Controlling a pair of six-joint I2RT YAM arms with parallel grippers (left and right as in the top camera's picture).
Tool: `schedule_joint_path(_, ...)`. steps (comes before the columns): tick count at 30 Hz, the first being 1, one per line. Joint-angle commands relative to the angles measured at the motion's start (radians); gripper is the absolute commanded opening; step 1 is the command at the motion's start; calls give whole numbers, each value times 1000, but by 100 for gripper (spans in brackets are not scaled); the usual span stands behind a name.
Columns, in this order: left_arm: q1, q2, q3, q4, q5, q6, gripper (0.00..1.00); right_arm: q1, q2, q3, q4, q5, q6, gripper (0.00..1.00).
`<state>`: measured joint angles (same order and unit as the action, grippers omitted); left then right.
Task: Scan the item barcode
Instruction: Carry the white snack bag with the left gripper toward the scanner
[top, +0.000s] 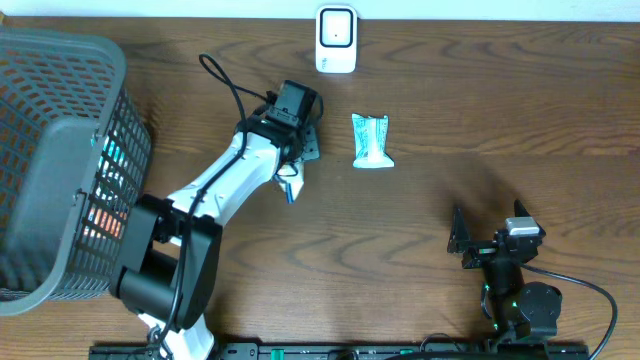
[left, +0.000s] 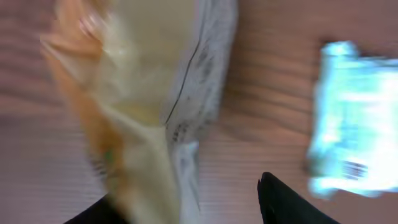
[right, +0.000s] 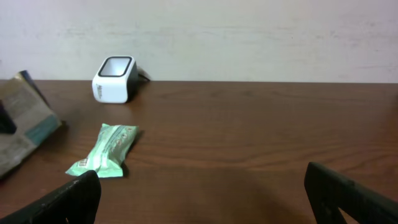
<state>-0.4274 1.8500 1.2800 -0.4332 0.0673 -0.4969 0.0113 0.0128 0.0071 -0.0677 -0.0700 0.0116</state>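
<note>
Packet, left wrist view: yellow-orange snack packet (left: 143, 112), badly blurred, fills the left and middle of the picture. Dark print runs along its pale right edge.
Left gripper, same view: left gripper (left: 186, 208) has its jaws parted. The right-hand finger (left: 286, 202) stands clear of the snack packet. The other is only a dark sliver at the bottom edge, and I cannot tell whether the packet touches it.
Green packet, same view: green packet (left: 351, 124) lies flat on the wooden table (left: 267, 93), off to the right, apart from the snack packet.
Scanner, overhead: white scanner (top: 336, 40) stands at the table's far edge, beyond both packets.
Left arm, overhead: left arm (top: 220, 190) reaches to mid-table, its wrist just left of the green packet.
Basket, overhead: grey mesh basket (top: 60, 160) at far left; contents too small to name.
Right arm, overhead: right arm (top: 515, 290) sits at the near right, well apart from both packets.
Right gripper, right wrist view: right gripper (right: 202, 177) is spread wide and holds nothing, its 2 dark fingertips in the bottom corners.
Layout, right wrist view: scanner upright at the back left, green packet nearer, snack packet tilted at the left edge.
</note>
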Motion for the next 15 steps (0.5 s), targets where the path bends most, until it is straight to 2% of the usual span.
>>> schedule_joint_path(1, -4, -78, 26, 31, 120, 6, 58, -5, -5, -1, -4, 8, 10, 99)
schedule_joint_path(8, -6, -140, 26, 41, 106, 6, 57, -5, -5, -1, -4, 8, 10, 99)
schedule_joint_path(15, -11, -142, 26, 46, 161, 6, 56, -5, -5, -1, -4, 8, 10, 99)
